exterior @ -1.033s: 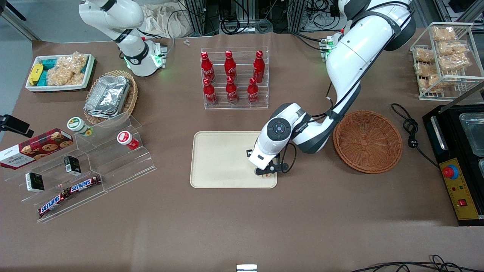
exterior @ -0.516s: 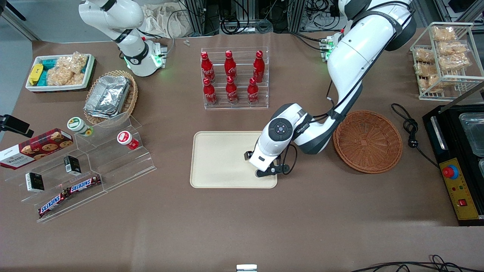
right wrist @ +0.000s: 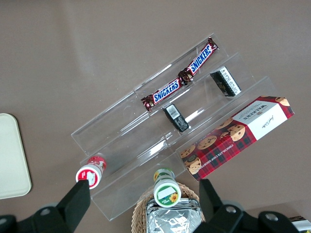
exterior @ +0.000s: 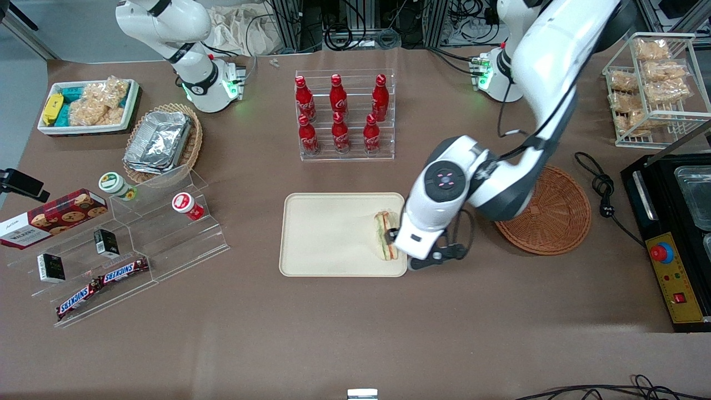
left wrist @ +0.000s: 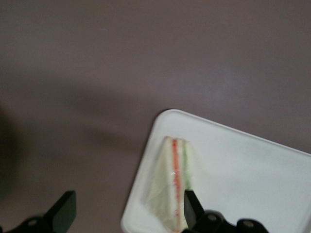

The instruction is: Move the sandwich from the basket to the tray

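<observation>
One sandwich (exterior: 383,235) is lying on the tray (exterior: 328,233), at the end nearest the basket (exterior: 547,214), which is sitting empty on the table (exterior: 355,333). Released and spread wide, the hand (left wrist: 129,213) is hovering above it (fingers apart from the wrap). Placement is looking done; next calls for rising clear without nudging it.

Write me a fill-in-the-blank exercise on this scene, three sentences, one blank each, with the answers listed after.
1. The sandwich lies on the ____, at its end nearest the basket.
2. The gripper hangs above the sandwich with its fingers ____, no longer holding it.
3. The basket now holds ____ sandwiches.

Missing words: tray; open; no
</observation>
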Controlling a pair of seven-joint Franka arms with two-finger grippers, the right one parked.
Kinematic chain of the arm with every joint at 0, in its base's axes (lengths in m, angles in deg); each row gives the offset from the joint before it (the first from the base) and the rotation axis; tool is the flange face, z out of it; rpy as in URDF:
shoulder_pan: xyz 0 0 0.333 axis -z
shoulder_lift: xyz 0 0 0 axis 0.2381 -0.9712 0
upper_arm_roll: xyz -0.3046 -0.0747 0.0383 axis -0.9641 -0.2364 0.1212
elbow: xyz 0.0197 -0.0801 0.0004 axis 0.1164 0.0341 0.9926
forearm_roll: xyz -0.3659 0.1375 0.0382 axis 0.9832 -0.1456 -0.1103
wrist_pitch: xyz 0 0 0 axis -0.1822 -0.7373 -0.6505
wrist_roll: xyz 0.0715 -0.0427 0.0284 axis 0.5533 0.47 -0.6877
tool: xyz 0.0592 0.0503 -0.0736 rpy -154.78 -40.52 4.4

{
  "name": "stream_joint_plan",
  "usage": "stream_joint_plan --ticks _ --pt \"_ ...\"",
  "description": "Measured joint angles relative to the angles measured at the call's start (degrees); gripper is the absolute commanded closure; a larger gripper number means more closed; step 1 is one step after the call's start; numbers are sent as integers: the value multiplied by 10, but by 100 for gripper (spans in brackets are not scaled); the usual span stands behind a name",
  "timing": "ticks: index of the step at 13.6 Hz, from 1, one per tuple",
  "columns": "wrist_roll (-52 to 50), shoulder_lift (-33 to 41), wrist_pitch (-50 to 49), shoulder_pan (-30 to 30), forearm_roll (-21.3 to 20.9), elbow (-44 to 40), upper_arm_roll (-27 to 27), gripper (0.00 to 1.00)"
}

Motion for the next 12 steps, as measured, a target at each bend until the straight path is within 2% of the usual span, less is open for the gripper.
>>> stream_joint_plan --ticks 3,4,6,8,12 --pt "27 70 -64 -30 15 5 5 0" --pt "56 93 -76 -29 35 14 22 0" --pt "152 148 -82 -26 101 52 85 0" --pt "266 208 -92 -27 142 99 160 0" --pt "431 280 -142 -31 156 138 252 0"
